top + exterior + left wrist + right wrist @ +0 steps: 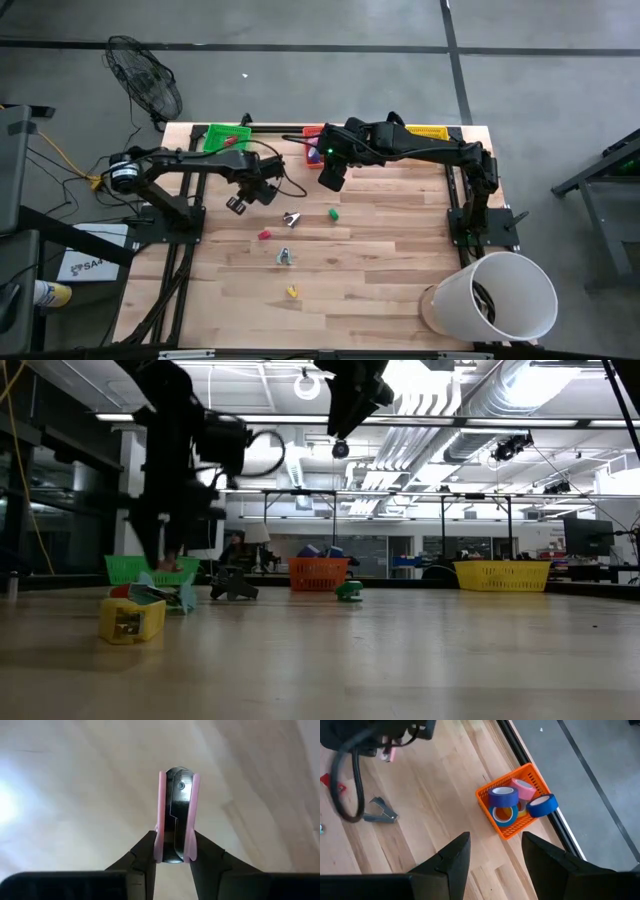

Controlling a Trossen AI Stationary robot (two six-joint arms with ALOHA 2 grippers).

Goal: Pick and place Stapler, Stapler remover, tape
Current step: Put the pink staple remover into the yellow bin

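My left gripper [238, 204] is shut on a small pink stapler [176, 810] remover with a metal middle, over the table's left half. My right gripper [330, 178] is open and empty, high above the table near the orange bin [512, 807]. That bin holds blue, pink and yellow tape rolls [502, 797]. One grey stapler remover [291, 218] lies on the wood right of my left gripper. It also shows in the right wrist view [380, 813]. A second one [285, 257] lies nearer the front. My left gripper pinches the stapler remover's two pink sides [159, 845] between its two fingers [142, 857], at one end of the stapler remover. The stapler remover runs on lengthwise past the fingertips, in line with the fingers. It is clear of the table.
A green bin [228, 137] and a yellow bin [425, 132] stand along the far edge beside the orange one. Small red [265, 234], green [333, 213] and yellow [292, 291] blocks lie mid-table. A white bucket [495, 295] stands at the near right corner.
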